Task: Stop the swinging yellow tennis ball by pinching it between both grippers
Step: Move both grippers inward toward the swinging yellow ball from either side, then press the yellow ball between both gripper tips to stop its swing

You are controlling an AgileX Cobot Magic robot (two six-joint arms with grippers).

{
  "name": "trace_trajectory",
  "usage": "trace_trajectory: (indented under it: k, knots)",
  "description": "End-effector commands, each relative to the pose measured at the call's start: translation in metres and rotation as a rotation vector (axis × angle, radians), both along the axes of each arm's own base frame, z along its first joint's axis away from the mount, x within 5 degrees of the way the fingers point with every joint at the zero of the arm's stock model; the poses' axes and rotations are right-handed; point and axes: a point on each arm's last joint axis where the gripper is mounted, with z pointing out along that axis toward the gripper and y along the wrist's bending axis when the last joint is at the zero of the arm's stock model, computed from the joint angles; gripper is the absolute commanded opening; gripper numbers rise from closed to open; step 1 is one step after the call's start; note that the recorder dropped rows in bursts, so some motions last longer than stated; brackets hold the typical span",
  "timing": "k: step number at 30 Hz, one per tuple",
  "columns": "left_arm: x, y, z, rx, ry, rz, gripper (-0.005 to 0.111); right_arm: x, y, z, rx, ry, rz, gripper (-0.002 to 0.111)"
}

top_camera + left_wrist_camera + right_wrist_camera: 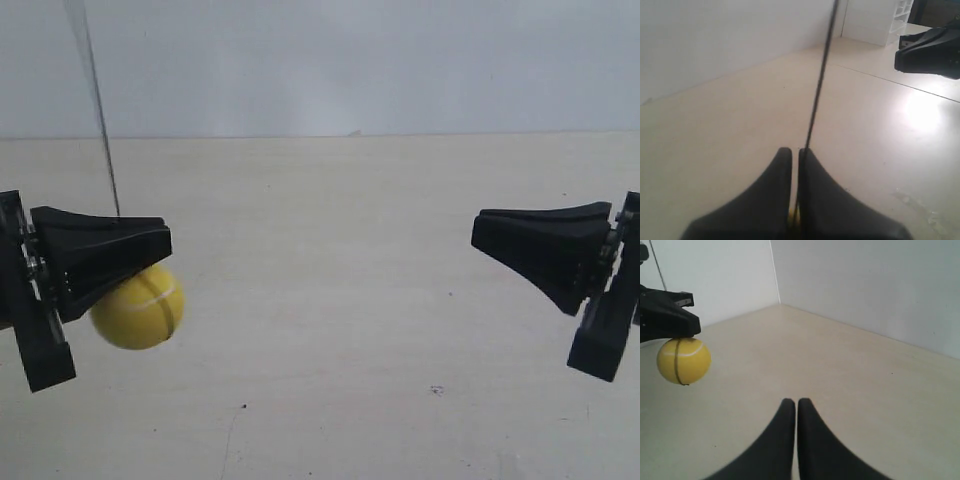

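The yellow tennis ball [138, 308] hangs on a thin dark string [100, 120] over at the left, above the pale table [330, 330]. It sits just under the tip of the left gripper [166, 243], maybe touching it; I cannot tell. That gripper's jaws are pressed together, holding nothing. The right gripper [476, 230] is well apart on the right, its jaws pressed together too. The ball looks light, round and a bit squishy, so I think it could slip away. Best to squeeze its middle from both sides.
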Motion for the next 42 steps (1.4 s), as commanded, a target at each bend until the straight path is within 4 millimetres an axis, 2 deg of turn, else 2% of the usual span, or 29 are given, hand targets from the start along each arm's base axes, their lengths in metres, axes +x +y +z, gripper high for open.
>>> trace_trajectory:
  k: [1, 5, 9, 11, 15, 18, 24, 29, 32, 36, 42]
  knots:
    - [-0.003, -0.003, 0.006, -0.034, -0.035, -0.033, 0.005, 0.000, 0.001, 0.001, -0.003, -0.017, 0.023, 0.000]
    - [-0.018, -0.009, 0.014, -0.054, -0.085, -0.176, 0.005, 0.000, 0.001, 0.001, -0.003, -0.017, 0.023, 0.000]
    - [-0.028, -0.010, 0.017, -0.010, -0.110, -0.224, 0.005, -0.001, 0.002, 0.000, -0.013, -0.014, 0.035, 0.000]
    - [-0.027, -0.008, 0.018, 0.013, -0.119, -0.190, 0.005, -0.002, 0.002, 0.000, -0.013, -0.015, 0.040, 0.000]
    - [-0.013, 0.000, 0.013, 0.050, -0.080, -0.020, 0.005, -0.004, 0.005, 0.003, 0.015, -0.027, 0.073, 0.000]
    - [-0.012, -0.004, 0.011, 0.014, -0.085, -0.077, 0.005, -0.007, 0.014, 0.001, -0.005, -0.027, 0.107, 0.000]
    - [-0.002, -0.005, -0.003, 0.014, -0.023, -0.079, 0.005, -0.005, 0.034, -0.001, -0.085, -0.037, 0.089, 0.000]
    - [0.003, -0.012, -0.012, 0.008, -0.012, -0.099, 0.005, 0.003, 0.059, 0.003, -0.155, -0.025, 0.137, 0.000]
    - [0.001, -0.015, -0.013, 0.015, -0.018, -0.125, 0.005, -0.003, 0.076, -0.002, -0.154, -0.013, 0.219, 0.000]
    - [0.000, -0.015, -0.014, 0.024, -0.009, -0.137, 0.005, -0.008, 0.085, -0.002, -0.163, -0.025, 0.263, 0.000]
    - [-0.006, -0.018, -0.013, 0.013, -0.008, -0.207, 0.005, -0.010, 0.086, 0.002, -0.116, -0.035, 0.286, 0.000]
